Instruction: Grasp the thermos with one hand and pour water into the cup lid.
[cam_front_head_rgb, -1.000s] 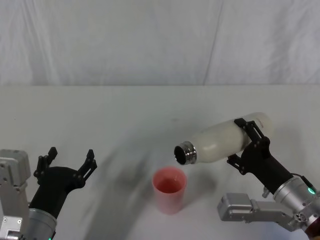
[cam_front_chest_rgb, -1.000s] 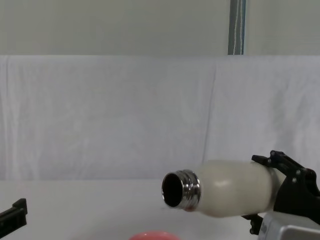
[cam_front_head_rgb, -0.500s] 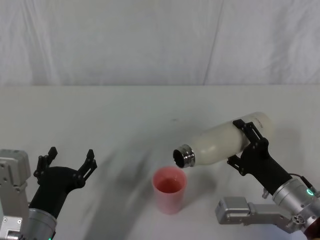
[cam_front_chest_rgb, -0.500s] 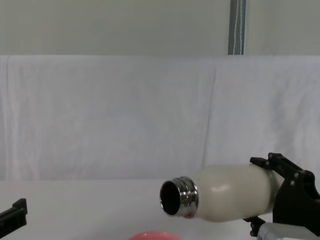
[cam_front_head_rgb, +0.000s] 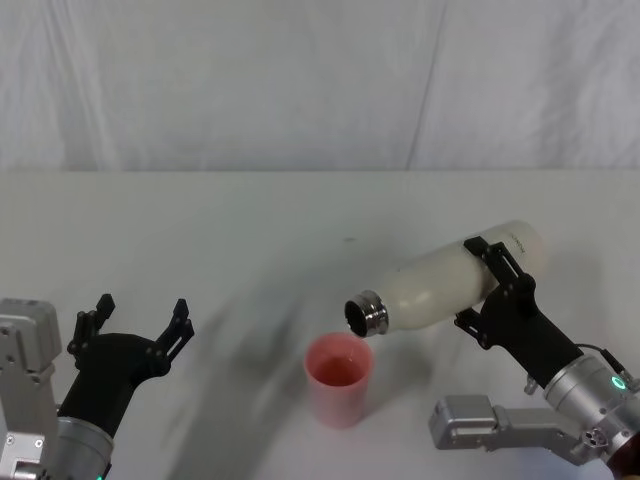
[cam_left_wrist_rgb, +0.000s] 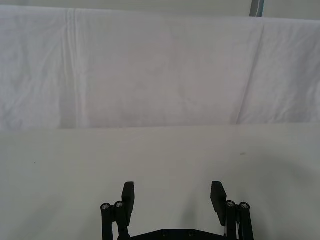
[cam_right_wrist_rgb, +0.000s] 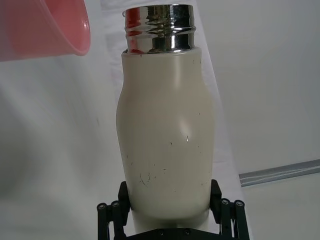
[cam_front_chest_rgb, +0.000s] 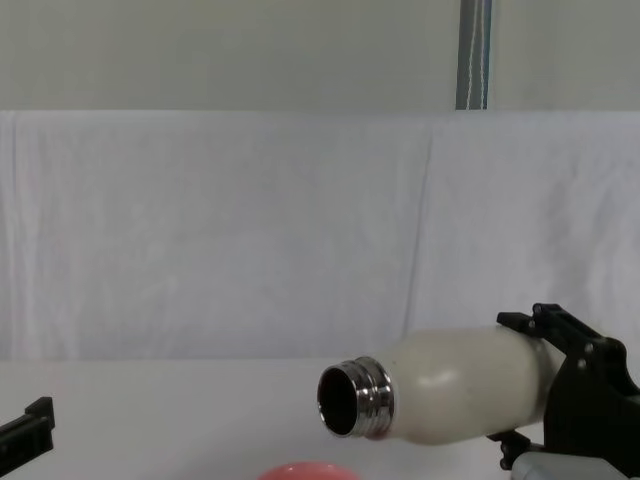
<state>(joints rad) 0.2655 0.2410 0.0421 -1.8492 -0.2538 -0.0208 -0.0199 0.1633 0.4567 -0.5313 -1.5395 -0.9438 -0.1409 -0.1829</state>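
The cream-white thermos (cam_front_head_rgb: 440, 285) hangs tilted, steel neck pointing down and left, its open mouth just above and right of the pink-red cup lid (cam_front_head_rgb: 338, 385). My right gripper (cam_front_head_rgb: 482, 285) is shut on the thermos body near its base. The right wrist view shows the thermos (cam_right_wrist_rgb: 165, 135) between the black fingers (cam_right_wrist_rgb: 122, 200), with the cup lid (cam_right_wrist_rgb: 50, 30) beyond the neck. In the chest view the thermos (cam_front_chest_rgb: 450, 385) points its mouth left and down over the cup lid's rim (cam_front_chest_rgb: 305, 470). My left gripper (cam_front_head_rgb: 140, 318) rests open at the table's near left, holding nothing (cam_left_wrist_rgb: 173, 200).
A white cloth covers the table (cam_front_head_rgb: 250, 230) and a white backdrop (cam_front_head_rgb: 300, 80) hangs behind it. A grey pole (cam_front_chest_rgb: 473, 55) stands behind the backdrop. The cup lid stands near the table's front middle.
The thermos has tipped further: its neck has sunk and shifted slightly left, closer over the cup lid. The left arm has not moved.
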